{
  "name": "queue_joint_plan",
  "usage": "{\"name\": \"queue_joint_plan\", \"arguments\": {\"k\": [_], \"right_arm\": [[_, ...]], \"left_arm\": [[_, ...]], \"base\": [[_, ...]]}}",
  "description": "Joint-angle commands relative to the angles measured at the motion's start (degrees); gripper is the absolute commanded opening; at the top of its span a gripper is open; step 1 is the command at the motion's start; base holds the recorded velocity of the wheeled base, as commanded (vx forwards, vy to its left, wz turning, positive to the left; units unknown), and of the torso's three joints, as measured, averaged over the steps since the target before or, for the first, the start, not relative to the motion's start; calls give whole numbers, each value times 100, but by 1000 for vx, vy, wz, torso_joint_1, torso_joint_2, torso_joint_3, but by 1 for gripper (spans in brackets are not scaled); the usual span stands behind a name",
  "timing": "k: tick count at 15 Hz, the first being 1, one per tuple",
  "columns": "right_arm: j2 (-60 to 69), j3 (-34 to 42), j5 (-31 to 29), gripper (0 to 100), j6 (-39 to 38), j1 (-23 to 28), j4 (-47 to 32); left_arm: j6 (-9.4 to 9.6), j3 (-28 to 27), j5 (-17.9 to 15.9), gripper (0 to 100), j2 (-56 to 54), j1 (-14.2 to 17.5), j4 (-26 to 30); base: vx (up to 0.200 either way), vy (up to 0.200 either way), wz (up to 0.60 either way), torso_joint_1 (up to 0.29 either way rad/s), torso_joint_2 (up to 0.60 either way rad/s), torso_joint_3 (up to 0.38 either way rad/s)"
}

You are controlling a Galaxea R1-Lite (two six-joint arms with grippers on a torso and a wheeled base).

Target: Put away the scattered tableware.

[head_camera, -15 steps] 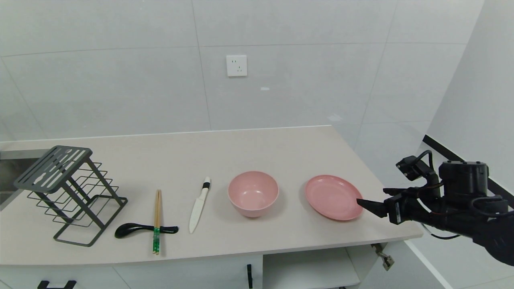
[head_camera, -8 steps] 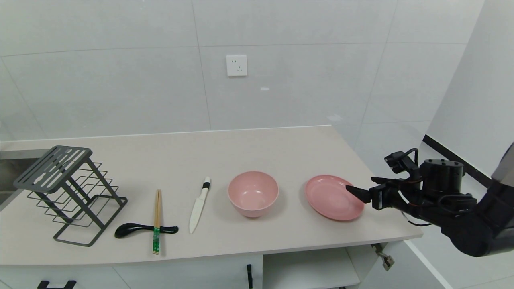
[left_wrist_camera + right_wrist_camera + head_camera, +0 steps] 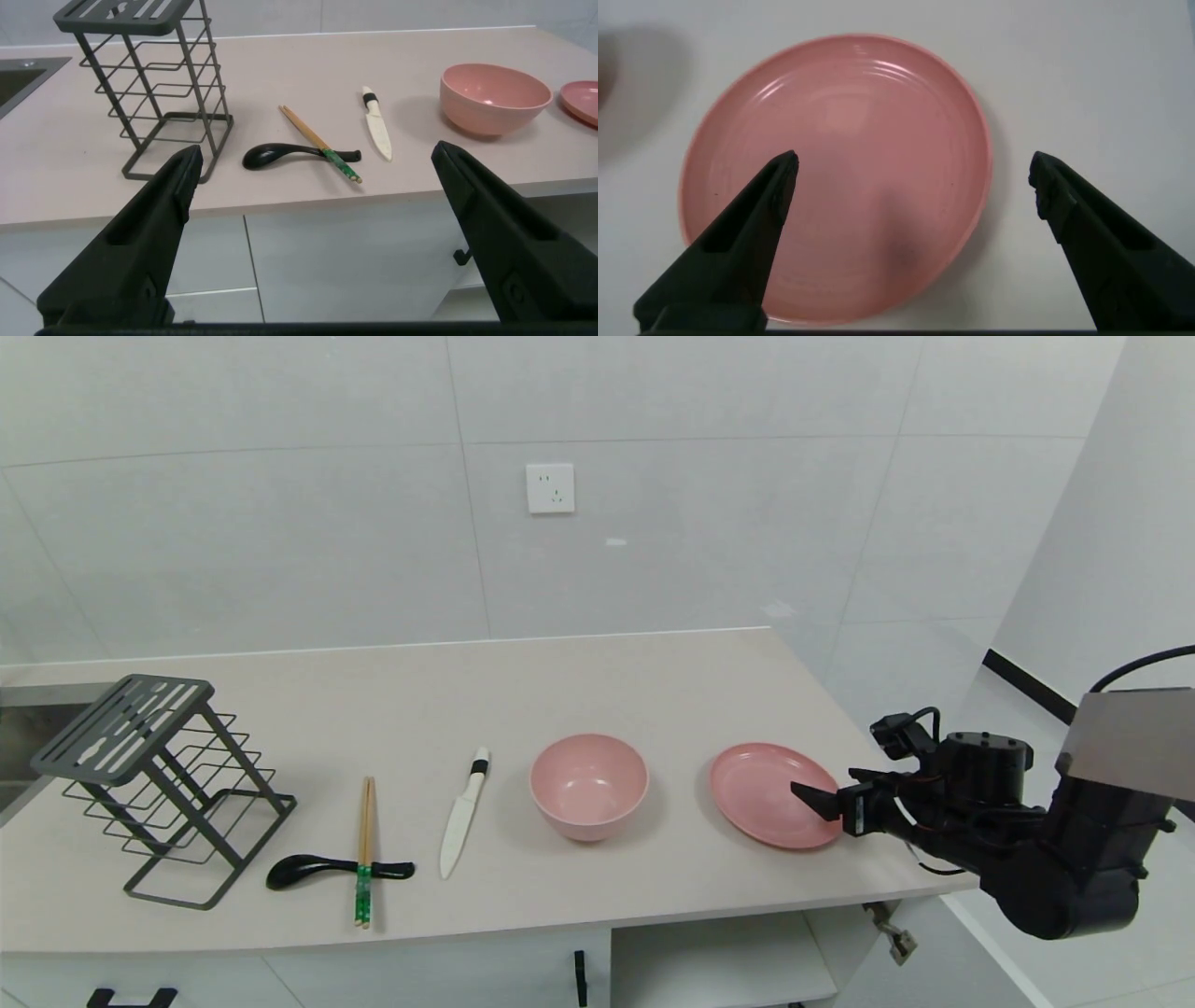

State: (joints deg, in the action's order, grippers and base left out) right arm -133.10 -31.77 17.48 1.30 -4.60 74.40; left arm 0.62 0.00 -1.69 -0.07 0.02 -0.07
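head: R gripper [image 3: 822, 800] tips over rim of plate [image 3: 761, 789], bowl [image 3: 588, 786] farther ahead of them | L wrist: L gripper [image 3: 316, 154] jaws wide apart; spoon [image 3: 266, 155], chopsticks [image 3: 308, 140], knife [image 3: 378, 131] on counter [image 3: 280, 201] ahead, betw. the jaws | R wrist: jaws wide apart, plate [image 3: 840, 177] below, spanning most of the gap

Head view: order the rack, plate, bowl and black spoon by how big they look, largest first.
1. Wire rack: clearly largest.
2. Pink plate and pink bowl: too alike to rank, plate slightly wider.
3. Black spoon: smallest, long but thin.
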Motion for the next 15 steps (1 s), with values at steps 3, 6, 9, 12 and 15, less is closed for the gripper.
{"name": "queue_joint_plan", "arguments": {"k": [3, 6, 9, 12, 15], "right_arm": [[-217, -40, 1, 100, 1, -6, 4], [-296, -5, 1, 100, 10, -15, 4], [-357, 22, 1, 100, 37, -59, 4], [-428, 4, 10, 100, 45, -156, 13], [-621, -49, -25, 0, 45, -217, 13]], "left_arm": [[-1, 0, -6, 100, 7, 6, -1], [-1, 0, 2, 100, 7, 6, -1], [-1, 0, 2, 100, 7, -2, -1], [-1, 0, 2, 100, 7, -2, -1], [-9, 0, 2, 100, 7, -2, -1]], "base": [[0, 0, 0, 0, 0, 0], [0, 0, 0, 0, 0, 0], [0, 0, 0, 0, 0, 0], [0, 0, 0, 0, 0, 0], [0, 0, 0, 0, 0, 0]]}}
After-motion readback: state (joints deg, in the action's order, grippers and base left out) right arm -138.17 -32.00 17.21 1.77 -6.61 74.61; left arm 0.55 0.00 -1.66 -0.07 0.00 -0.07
